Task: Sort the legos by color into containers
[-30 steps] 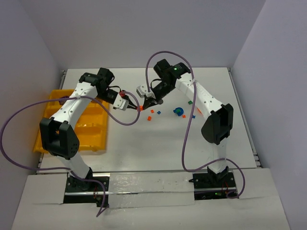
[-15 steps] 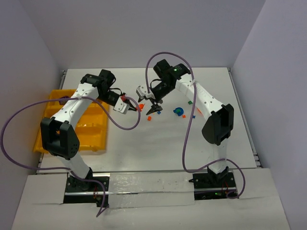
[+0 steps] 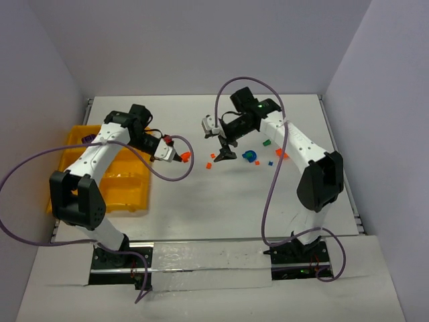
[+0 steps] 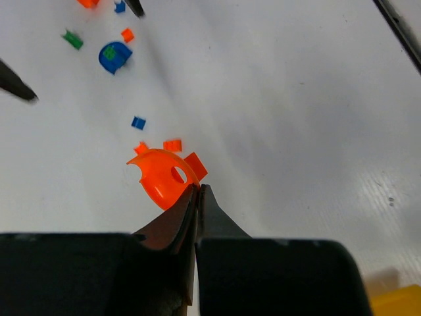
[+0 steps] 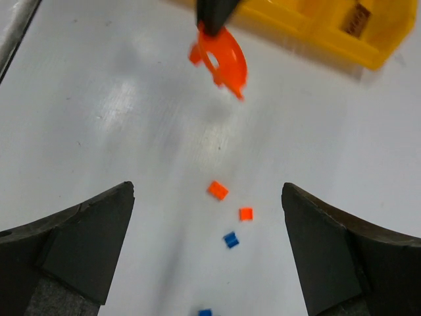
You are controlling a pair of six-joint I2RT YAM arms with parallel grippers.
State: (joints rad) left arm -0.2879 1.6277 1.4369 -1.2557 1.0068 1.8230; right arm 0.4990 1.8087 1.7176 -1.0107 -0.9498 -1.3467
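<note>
Progress: early. Your left gripper (image 4: 197,192) clamps a curved orange plastic piece (image 4: 160,176); your right gripper (image 5: 207,191) gapes empty; loose bricks (image 3: 209,165) mid-frame await the yellow-orange compartment tray (image 3: 127,194), left.

On the table (image 3: 201,201), the tray (image 3: 127,189) lies left of the scattered legos (image 3: 251,156).

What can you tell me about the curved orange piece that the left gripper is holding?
The curved orange piece is a thin, glossy, plastic-looking shell, rounded like a half disc, with a round hole through it and a small notch in one edge. The left gripper pinches its rim in shut jaws. It looks lifted off the white table, above a few small loose orange bricks. Nothing else touches it.
</note>
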